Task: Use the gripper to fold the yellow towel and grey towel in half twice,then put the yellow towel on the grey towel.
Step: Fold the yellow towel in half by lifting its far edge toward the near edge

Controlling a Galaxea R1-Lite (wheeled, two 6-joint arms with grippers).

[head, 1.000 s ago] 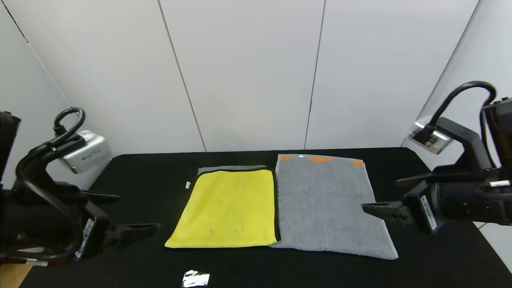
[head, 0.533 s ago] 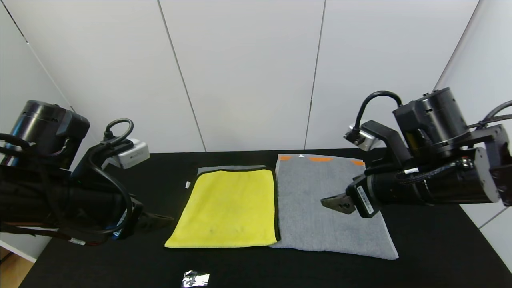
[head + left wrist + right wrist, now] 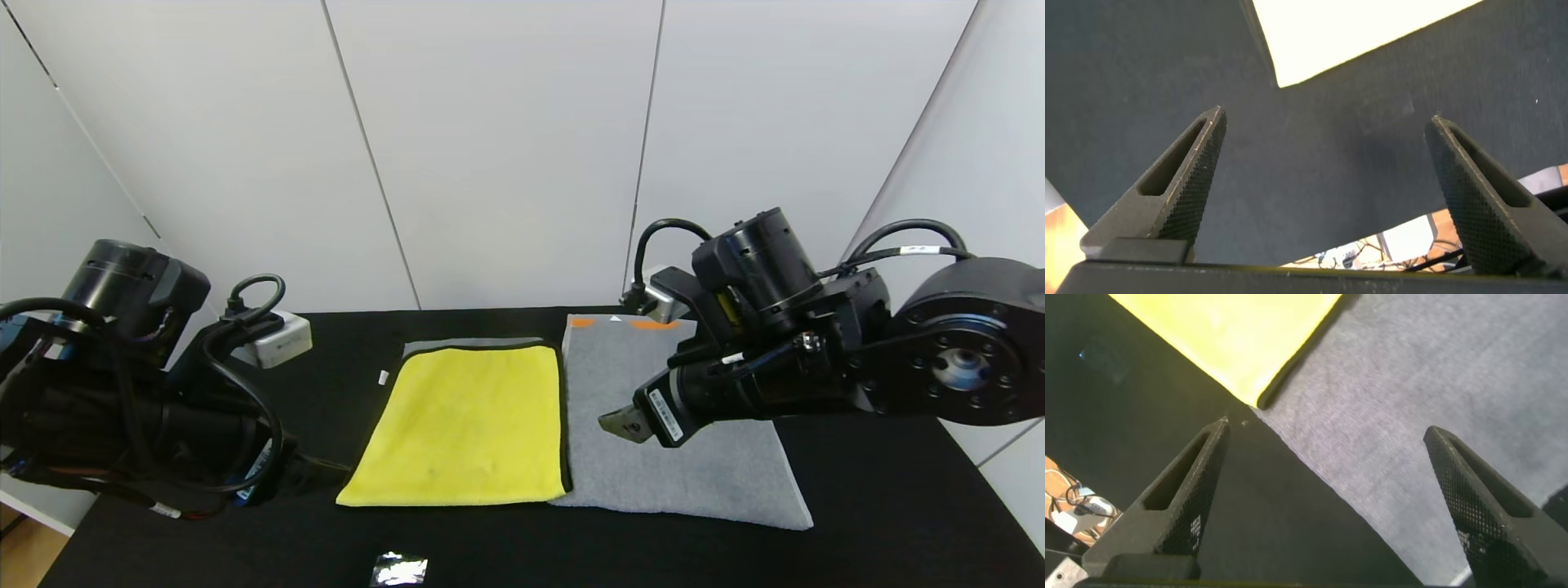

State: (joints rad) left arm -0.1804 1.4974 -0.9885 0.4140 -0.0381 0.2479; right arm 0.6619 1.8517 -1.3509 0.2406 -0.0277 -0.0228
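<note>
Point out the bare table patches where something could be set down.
Bare black tabletop runs along the near edge, apart from a small shiny scrap. More lies behind the bright yellow plush towel. The middle is crowded: the larger grey terry towel abuts it, the open right gripper above. The open left gripper hovers near the yellow towel's corner.

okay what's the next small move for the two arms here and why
Probably lower both open grippers onto near corners: the left gripper beside the yellow towel, the right gripper above the grey towel. Both towels lie flat, side by side, neither held.
</note>
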